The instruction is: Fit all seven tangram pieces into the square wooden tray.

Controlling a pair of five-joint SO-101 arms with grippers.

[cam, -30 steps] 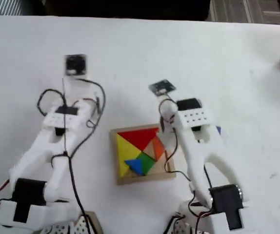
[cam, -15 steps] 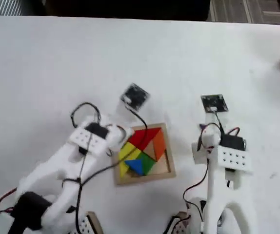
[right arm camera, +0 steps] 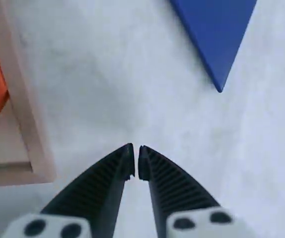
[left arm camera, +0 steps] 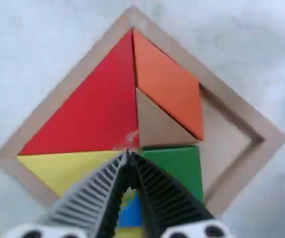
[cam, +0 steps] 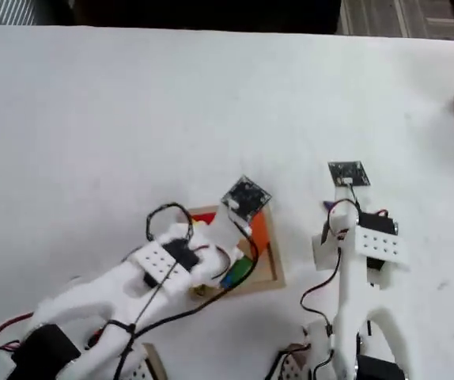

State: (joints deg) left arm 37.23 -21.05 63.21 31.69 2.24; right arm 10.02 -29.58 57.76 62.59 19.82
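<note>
Five pieces are seen seated in the tray (left arm camera: 58, 99): a red triangle (left arm camera: 93, 109), an orange parallelogram (left arm camera: 167, 82), a tan triangle (left arm camera: 155, 126), a green square (left arm camera: 179, 166) and a yellow triangle (left arm camera: 63, 168); a small blue piece (left arm camera: 128, 215) lies askew on top of the yellow and green ones, partly hidden by the left gripper (left arm camera: 130, 157). One triangular corner (left arm camera: 227, 148) of the tray, beside the orange and green pieces, is left bare. The seventh piece, a blue triangle (right arm camera: 217, 29), is found lying flat on the table (right arm camera: 83, 74) near the tray. The task is judged nearly done, with only that triangle and the small blue piece left to be placed. The left gripper is held over the tray's middle, fingers pressed together on nothing. The right gripper (right arm camera: 135, 163), over the table just beside the tray, is likewise all but closed and empty.
</note>
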